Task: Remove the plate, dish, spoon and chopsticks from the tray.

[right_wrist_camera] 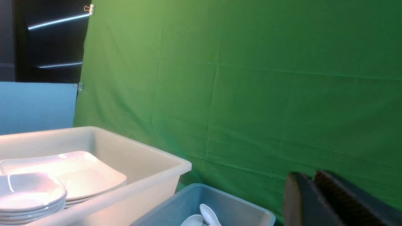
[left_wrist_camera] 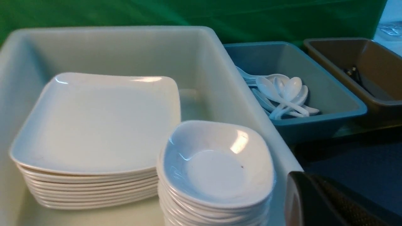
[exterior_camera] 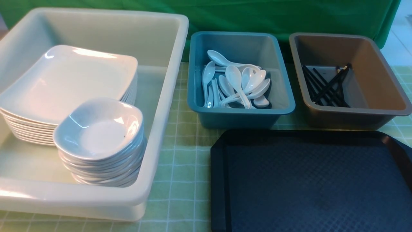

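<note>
Bare black tray (exterior_camera: 309, 183) lies nearest, right; plates, spoons, chopsticks sit beyond in tubs. Left hand (left_wrist_camera: 309, 201) pressed together; right hand (right_wrist_camera: 314, 201) seemingly nearly so.

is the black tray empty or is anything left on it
Empty, as far as shown. The tray shows only bare textured surface in the front view; its near and right edges run out of frame. Spoons sit in the blue bin.

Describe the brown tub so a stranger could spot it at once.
Start from the large black diamond-textured plastic tray at front right. Two small rectangular plastic tubs stand just behind it; take the right-hand one, the brown tub. It holds thin black chopsticks, while its teal neighbour holds white spoons.
</note>
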